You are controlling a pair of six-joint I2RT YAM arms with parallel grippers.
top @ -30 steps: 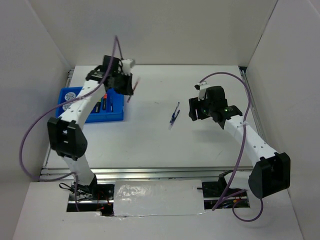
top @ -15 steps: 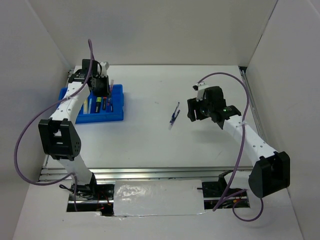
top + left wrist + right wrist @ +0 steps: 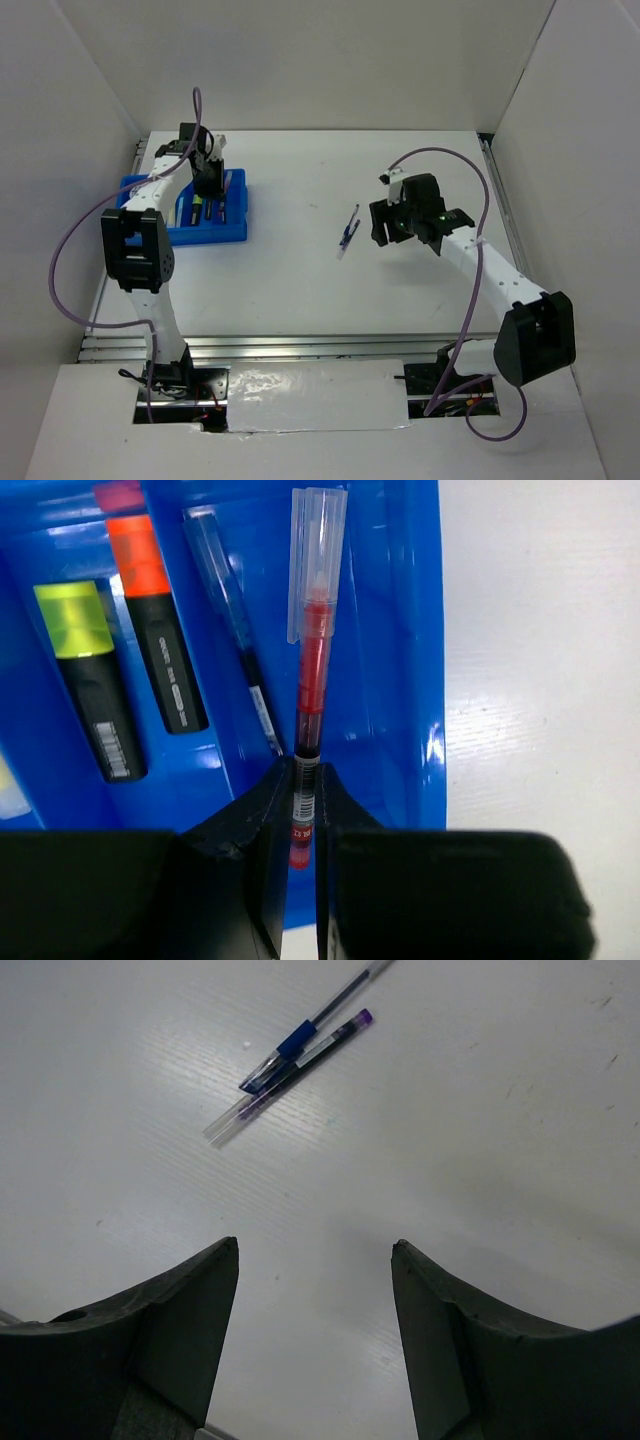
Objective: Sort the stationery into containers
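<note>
Since a second ago the left arm point(image 3: 135, 248) has swung leftward from over the bare table point(image 3: 300, 280) to the far left corner. It has carried the left pincer point(image 3: 303, 780) and its red pen point(image 3: 312, 670) over the blue tray point(image 3: 234, 233). The right arm point(image 3: 490, 275) has edged only a little to the left.

The tray lies at the far left of the table, split by dividers into narrow compartments. The left pincer hangs over its right-hand side, pressed together and pinching the red pen near one end. The pen's clear-capped end points away from the fingers, along the rightmost compartment. Whether the pen touches the tray floor cannot be told.

The right pincer point(image 3: 315, 1260) stands spread, holding nothing, above the table right of centre.

In the tray, left of the red pen, a yellow-capped highlighter point(image 3: 90, 680) and an orange-capped highlighter point(image 3: 155, 640) lie side by side. Both have black bodies. A stowed blue pen point(image 3: 230, 615) lies between the orange one and the red pen.

Near the middle of the table, just left of the right pincer, a loose blue pen point(image 3: 295, 1038) and a purple pen point(image 3: 322, 1046) lie touching, almost parallel. They are well apart from the tray.
</note>
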